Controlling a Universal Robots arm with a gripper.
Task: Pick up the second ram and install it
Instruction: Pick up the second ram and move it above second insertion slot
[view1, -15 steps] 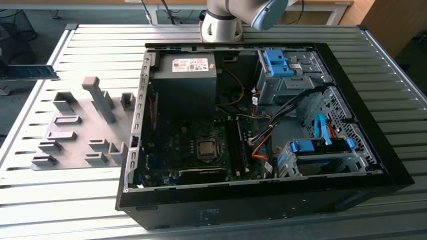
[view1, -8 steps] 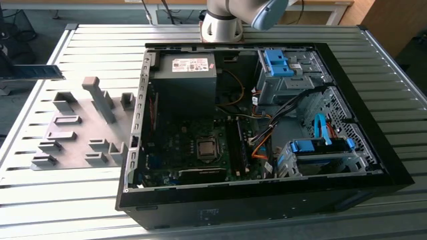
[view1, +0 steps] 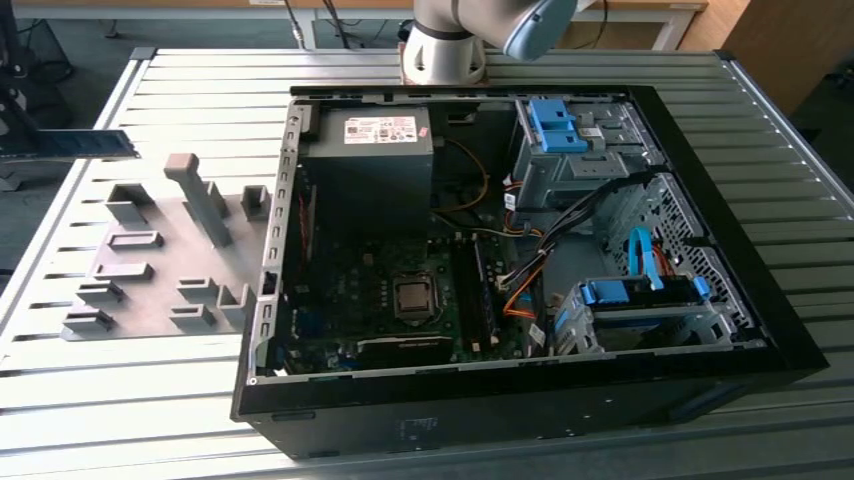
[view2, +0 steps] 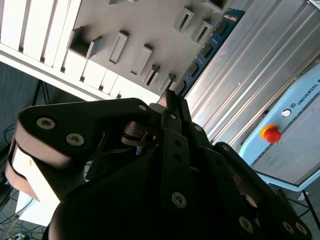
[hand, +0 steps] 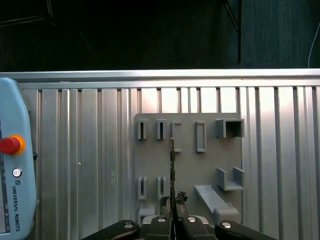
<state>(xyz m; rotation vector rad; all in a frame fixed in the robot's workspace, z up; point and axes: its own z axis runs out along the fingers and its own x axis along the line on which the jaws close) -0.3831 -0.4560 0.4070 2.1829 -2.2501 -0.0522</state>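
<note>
The second ram (view2: 207, 47) is a thin blue-green board with small dark chips, and my gripper (view2: 170, 102) is shut on it near its middle. In the first wrist view the ram (hand: 172, 162) shows edge-on as a thin dark line rising from the gripper (hand: 172, 201), held in the air above the grey fixture plate (hand: 202, 165). In the exterior view the ram (view1: 83, 146) hangs level at the far left, above the table's edge and beyond the fixture plate (view1: 154, 292).
An open computer case (view1: 767, 300) lies on the slatted metal table (view1: 160, 400), with its motherboard (view1: 367, 285) and dark memory slots (view1: 475, 290) exposed. The arm's base (view1: 447, 45) stands behind it. A teach pendant (hand: 15, 165) lies beside the fixture plate.
</note>
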